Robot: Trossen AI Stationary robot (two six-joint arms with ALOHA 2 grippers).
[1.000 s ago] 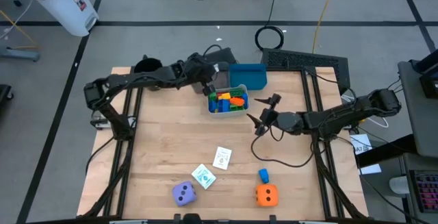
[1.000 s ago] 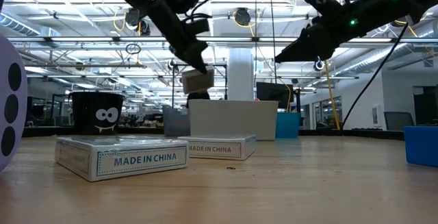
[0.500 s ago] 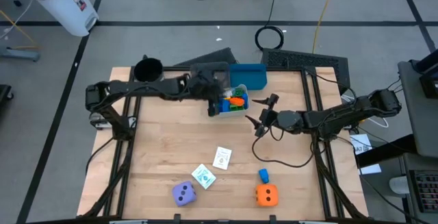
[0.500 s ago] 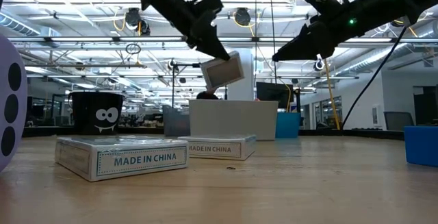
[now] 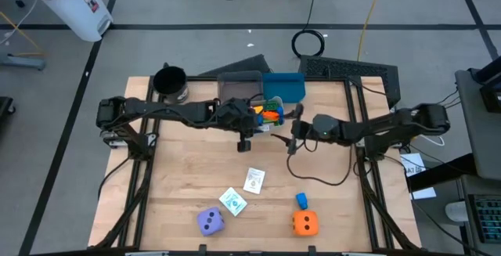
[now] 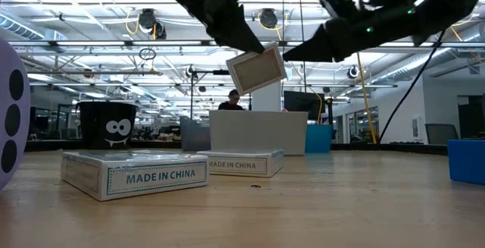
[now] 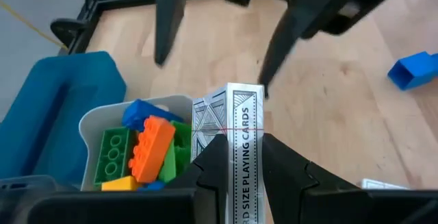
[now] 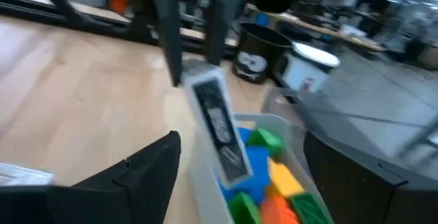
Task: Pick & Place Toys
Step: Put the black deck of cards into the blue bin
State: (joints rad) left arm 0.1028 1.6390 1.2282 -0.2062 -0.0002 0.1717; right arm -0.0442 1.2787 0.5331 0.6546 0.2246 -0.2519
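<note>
The left gripper (image 7: 241,176) pinches a card box (image 7: 239,142) upright above the bin (image 7: 92,125), likely so the right gripper (image 8: 239,176), fingers spread, can take it.

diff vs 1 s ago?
The left gripper, shut on a box of playing cards, swung from the table's far side out over the near edge of the grey bin of blocks, toward the right arm. The right gripper, open, advanced to meet it, fingers still short of the box. Unmoved: two card boxes and both dice on the table.
</note>
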